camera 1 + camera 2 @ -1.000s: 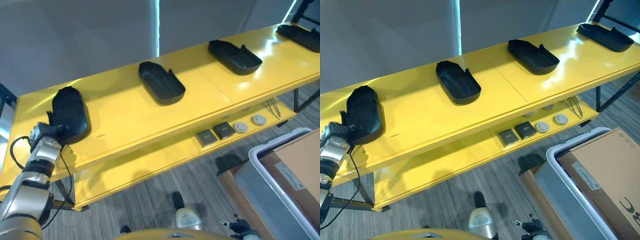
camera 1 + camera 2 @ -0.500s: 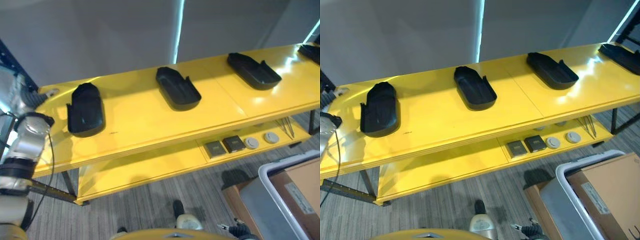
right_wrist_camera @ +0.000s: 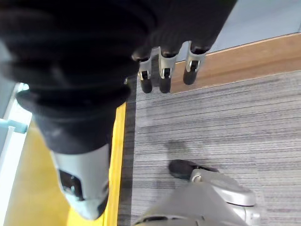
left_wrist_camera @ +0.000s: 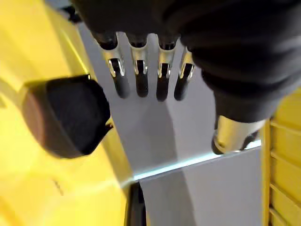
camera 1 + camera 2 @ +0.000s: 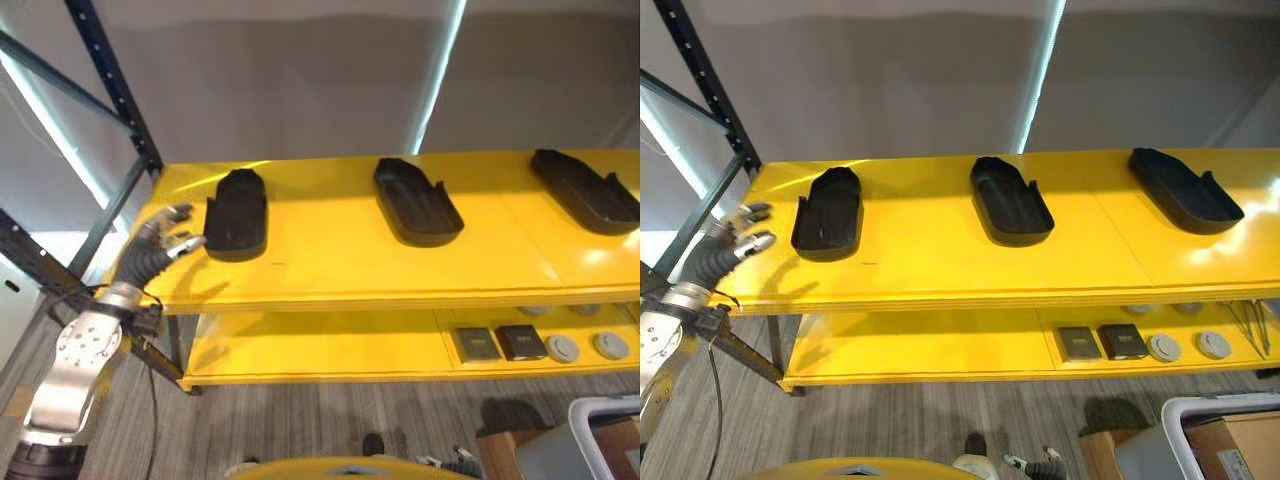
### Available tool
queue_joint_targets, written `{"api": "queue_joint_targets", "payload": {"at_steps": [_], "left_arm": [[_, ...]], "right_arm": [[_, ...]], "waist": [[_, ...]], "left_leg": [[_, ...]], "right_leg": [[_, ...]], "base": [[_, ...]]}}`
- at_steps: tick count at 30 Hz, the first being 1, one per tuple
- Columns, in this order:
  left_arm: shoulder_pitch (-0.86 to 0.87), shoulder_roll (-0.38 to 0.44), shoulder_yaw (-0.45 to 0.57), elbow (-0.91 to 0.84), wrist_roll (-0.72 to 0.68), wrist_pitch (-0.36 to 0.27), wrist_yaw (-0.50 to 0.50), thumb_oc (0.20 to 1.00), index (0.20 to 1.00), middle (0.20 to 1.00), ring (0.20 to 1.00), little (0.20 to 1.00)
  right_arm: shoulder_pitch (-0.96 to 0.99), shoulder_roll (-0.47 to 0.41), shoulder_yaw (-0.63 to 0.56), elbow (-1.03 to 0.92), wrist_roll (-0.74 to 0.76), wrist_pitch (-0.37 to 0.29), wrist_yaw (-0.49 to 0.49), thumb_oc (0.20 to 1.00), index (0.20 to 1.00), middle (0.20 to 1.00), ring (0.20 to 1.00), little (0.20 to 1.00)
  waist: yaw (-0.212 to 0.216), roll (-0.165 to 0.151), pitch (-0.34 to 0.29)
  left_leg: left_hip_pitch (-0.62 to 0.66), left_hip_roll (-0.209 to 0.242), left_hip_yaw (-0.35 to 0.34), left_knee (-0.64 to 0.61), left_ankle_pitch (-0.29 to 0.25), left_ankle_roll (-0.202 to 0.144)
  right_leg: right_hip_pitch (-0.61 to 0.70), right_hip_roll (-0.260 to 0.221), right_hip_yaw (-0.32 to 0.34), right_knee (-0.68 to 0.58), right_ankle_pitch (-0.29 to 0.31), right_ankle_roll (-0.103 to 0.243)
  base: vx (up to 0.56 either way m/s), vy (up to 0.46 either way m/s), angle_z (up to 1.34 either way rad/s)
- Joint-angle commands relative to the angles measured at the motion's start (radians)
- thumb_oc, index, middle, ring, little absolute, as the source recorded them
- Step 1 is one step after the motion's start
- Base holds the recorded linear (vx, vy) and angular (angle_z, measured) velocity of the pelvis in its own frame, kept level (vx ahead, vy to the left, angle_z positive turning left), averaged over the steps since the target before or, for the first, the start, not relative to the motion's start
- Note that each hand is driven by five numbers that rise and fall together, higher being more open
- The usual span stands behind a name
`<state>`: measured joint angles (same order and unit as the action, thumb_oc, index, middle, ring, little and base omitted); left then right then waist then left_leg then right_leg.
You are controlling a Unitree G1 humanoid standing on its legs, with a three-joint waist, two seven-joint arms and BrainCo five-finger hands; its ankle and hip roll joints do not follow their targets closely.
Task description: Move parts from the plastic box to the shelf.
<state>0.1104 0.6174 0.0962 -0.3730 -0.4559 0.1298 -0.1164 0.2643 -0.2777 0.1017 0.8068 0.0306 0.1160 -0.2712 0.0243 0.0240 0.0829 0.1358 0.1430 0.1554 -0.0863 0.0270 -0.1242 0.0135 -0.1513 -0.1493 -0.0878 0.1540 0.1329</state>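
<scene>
Parts: three black ones on the shelf.

Both head eyes look steeply down from above onto the yellow shelf, sharing the left and middle of its top board and the lower board toward five o'clock. The left wrist camera sits right behind the left hand, facing along its fingers at the shelf's end, very close. The right wrist camera peers past the right hand down at the floor.

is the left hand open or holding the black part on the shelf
Open. The left hand has straight, spread fingers and sits just beside the black part, not gripping it.
</scene>
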Motion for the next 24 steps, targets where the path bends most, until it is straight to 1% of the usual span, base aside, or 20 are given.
{"api": "queue_joint_targets", "payload": {"at_steps": [1, 2, 3, 4, 6, 10, 12, 14, 15, 17, 19, 20, 22, 24], "left_arm": [[-0.07, 0.005, -0.021, -0.005, -0.071, -0.09, -0.063, 0.2, 0.2, 0.2, 0.2, 0.2], [-0.069, 0.005, -0.023, -0.004, -0.074, -0.091, -0.064, 0.2, 0.2, 0.2, 0.2, 0.2], [-0.051, 0.001, -0.031, 0.002, -0.155, -0.071, -0.081, 0.2, 0.2, 0.2, 0.2, 0.2], [-0.043, -0.003, -0.033, 0.004, -0.196, -0.062, -0.077, 0.2, 0.2, 0.2, 0.2, 0.2], [-0.024, -0.014, -0.036, 0.01, -0.233, -0.057, -0.077, 0.2, 0.2, 0.2, 0.2, 0.2], [-0.008, -0.033, -0.04, 0.031, -0.184, -0.107, -0.061, 0.2, 0.2, 0.2, 0.2, 0.2], [-0.01, -0.037, -0.038, 0.036, -0.185, -0.099, -0.041, 0.2, 0.2, 0.2, 0.2, 0.2], [-0.025, -0.044, -0.039, 0.061, -0.16, -0.091, 0.02, 0.2, 0.2, 0.2, 0.2, 0.2], [-0.027, -0.044, -0.04, 0.063, -0.16, -0.09, 0.023, 0.2, 0.2, 0.2, 0.2, 0.2], [-0.047, -0.055, -0.052, 0.097, -0.169, -0.085, 0.072, 0.2, 0.2, 0.2, 0.2, 0.2], [-0.059, -0.061, -0.058, 0.122, -0.173, -0.084, 0.092, 0.2, 0.2, 0.2, 0.2, 0.2], [-0.082, -0.078, -0.072, 0.174, -0.156, -0.101, 0.131, 0.2, 0.2, 0.2, 0.2, 0.2], [-0.105, -0.091, -0.085, 0.215, -0.151, -0.12, 0.15, 0.2, 0.2, 0.2, 0.2, 0.2], [-0.127, -0.102, -0.091, 0.243, -0.143, -0.125, 0.171, 0.2, 0.2, 0.2, 0.2, 0.2]], "right_arm": [[-0.045, -0.026, 0.003, 0.018, -0.013, -0.02, -0.026, 1.0, 1.0, 1.0, 1.0, 1.0], [-0.045, -0.026, 0.004, 0.02, -0.012, -0.022, -0.026, 1.0, 1.0, 1.0, 1.0, 1.0], [-0.052, -0.033, 0.016, 0.039, -0.002, -0.032, -0.028, 1.0, 1.0, 1.0, 1.0, 1.0], [-0.054, -0.035, 0.019, 0.045, -0.004, -0.035, -0.027, 1.0, 1.0, 1.0, 1.0, 1.0], [-0.052, -0.042, 0.022, 0.048, -0.011, -0.036, -0.023, 1.0, 1.0, 1.0, 1.0, 1.0], [-0.047, -0.048, 0.028, 0.071, -0.013, -0.061, -0.017, 1.0, 1.0, 1.0, 1.0, 1.0], [-0.047, -0.053, 0.029, 0.072, -0.01, -0.062, -0.015, 1.0, 1.0, 1.0, 1.0, 1.0], [-0.043, -0.057, 0.032, 0.066, -0.017, -0.058, -0.009, 1.0, 1.0, 1.0, 1.0, 1.0], [-0.043, -0.057, 0.031, 0.066, -0.018, -0.058, -0.009, 1.0, 1.0, 1.0, 1.0, 1.0], [-0.044, -0.062, 0.037, 0.068, -0.021, -0.059, -0.004, 1.0, 1.0, 1.0, 1.0, 1.0], [-0.045, -0.064, 0.04, 0.066, -0.022, -0.055, 0.001, 1.0, 1.0, 1.0, 1.0, 1.0], [-0.044, -0.07, 0.045, 0.057, -0.032, -0.046, 0.011, 1.0, 1.0, 1.0, 1.0, 1.0], [-0.045, -0.073, 0.05, 0.052, -0.042, -0.039, 0.016, 1.0, 1.0, 1.0, 1.0, 1.0], [-0.044, -0.079, 0.051, 0.049, -0.05, -0.038, 0.022, 1.0, 1.0, 1.0, 1.0, 1.0]], "waist": [[-0.016, 0.011, 0.038], [-0.016, 0.012, 0.038], [-0.01, 0.014, 0.038], [-0.008, 0.014, 0.038], [-0.006, 0.015, 0.037], [-0.005, 0.014, 0.038], [-0.005, 0.014, 0.038], [-0.012, 0.012, 0.038], [-0.012, 0.011, 0.038], [-0.019, 0.009, 0.038], [-0.025, 0.007, 0.038], [-0.037, 0.004, 0.037], [-0.048, 0.001, 0.038], [-0.057, 0.0, 0.039]], "left_leg": [[-0.054, -0.012, -0.017, 0.014, 0.043, 0.043], [-0.054, -0.012, -0.018, 0.014, 0.044, 0.044], [-0.056, -0.013, -0.019, 0.014, 0.046, 0.045], [-0.057, -0.014, -0.019, 0.014, 0.046, 0.045], [-0.059, -0.014, -0.017, 0.014, 0.048, 0.046], [-0.06, -0.014, -0.018, 0.013, 0.05, 0.046], [-0.06, -0.014, -0.018, 0.012, 0.051, 0.046], [-0.061, -0.013, -0.014, 0.01, 0.052, 0.045], [-0.061, -0.013, -0.014, 0.01, 0.052, 0.045], [-0.061, -0.011, -0.013, 0.01, 0.052, 0.045], [-0.06, -0.01, -0.011, 0.009, 0.052, 0.044], [-0.058, -0.007, -0.008, 0.009, 0.052, 0.043], [-0.056, -0.004, -0.001, 0.009, 0.051, 0.043], [-0.055, -0.001, 0.007, 0.01, 0.052, 0.041]], "right_leg": [[0.086, -0.021, -0.041, 0.02, -0.062, 0.045], [0.086, -0.021, -0.042, 0.02, -0.062, 0.045], [0.085, -0.022, -0.045, 0.018, -0.059, 0.044], [0.085, -0.023, -0.046, 0.017, -0.057, 0.045], [0.083, -0.024, -0.047, 0.017, -0.054, 0.045], [0.079, -0.025, -0.048, 0.018, -0.052, 0.045], [0.078, -0.026, -0.048, 0.018, -0.051, 0.045], [0.075, -0.025, -0.046, 0.017, -0.049, 0.045], [0.075, -0.025, -0.045, 0.017, -0.049, 0.045], [0.073, -0.024, -0.041, 0.017, -0.049, 0.044], [0.072, -0.022, -0.037, 0.017, -0.05, 0.043], [0.069, -0.019, -0.027, 0.016, -0.05, 0.042], [0.067, -0.018, -0.022, 0.018, -0.051, 0.041], [0.064, -0.018, -0.019, 0.02, -0.052, 0.04]], "base": [[-0.03, 0.018, 0.04], [-0.03, 0.023, 0.1], [-0.03, 0.02, 0.1], [-0.03, 0.027, 0.06], [0.0, 0.0, 0.0], [0.0, 0.0, 0.0], [0.0, 0.0, 0.0], [0.0, 0.0, 0.0], [0.0, 0.0, 0.0], [0.0, 0.0, 0.0], [0.0, 0.0, 0.0], [0.0, 0.0, 0.0], [0.03, -0.002, -0.04], [0.02, 0.002, -0.08]]}}
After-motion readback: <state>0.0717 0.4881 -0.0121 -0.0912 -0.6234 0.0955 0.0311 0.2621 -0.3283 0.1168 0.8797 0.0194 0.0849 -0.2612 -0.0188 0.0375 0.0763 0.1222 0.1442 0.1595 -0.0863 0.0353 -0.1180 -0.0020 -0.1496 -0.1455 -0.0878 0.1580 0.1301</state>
